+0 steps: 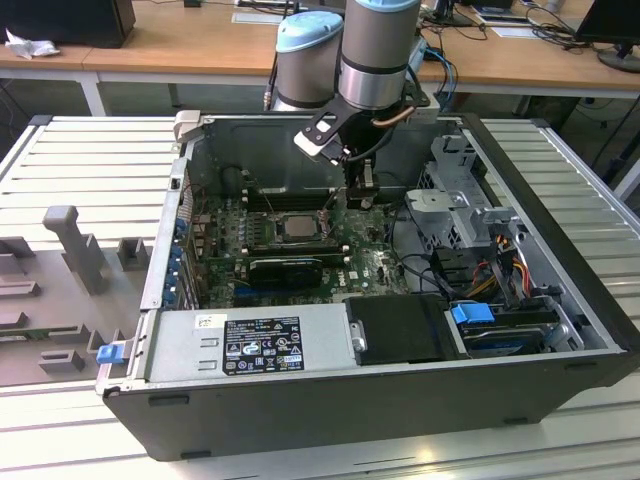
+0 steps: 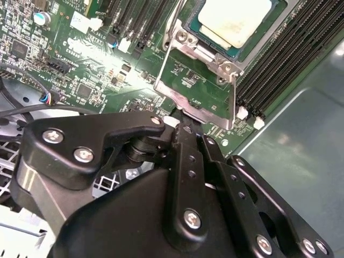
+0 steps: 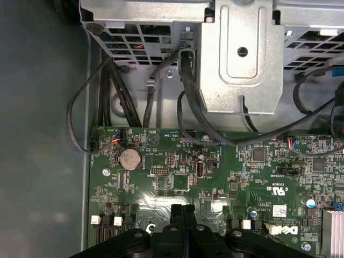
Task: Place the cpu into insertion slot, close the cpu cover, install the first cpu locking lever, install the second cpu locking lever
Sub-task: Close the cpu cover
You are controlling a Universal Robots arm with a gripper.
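Observation:
The cpu lies flat in the insertion slot in the middle of the green motherboard, its pale metal top facing up. The silver cpu cover frames it and looks lowered around it. A bright metal lever bar stands at an angle off the socket's corner. My gripper hangs inside the case, at the exterior view's right of the cpu. Its black fingers are shut together, with the tips just short of the lever bar. I see nothing held between them. The shut fingertips hover over the board.
Long memory slots flank the socket. A long black module lies in front of it. A metal drive cage with black cables stands at the exterior view's right. The power supply fills the near side, within the case walls.

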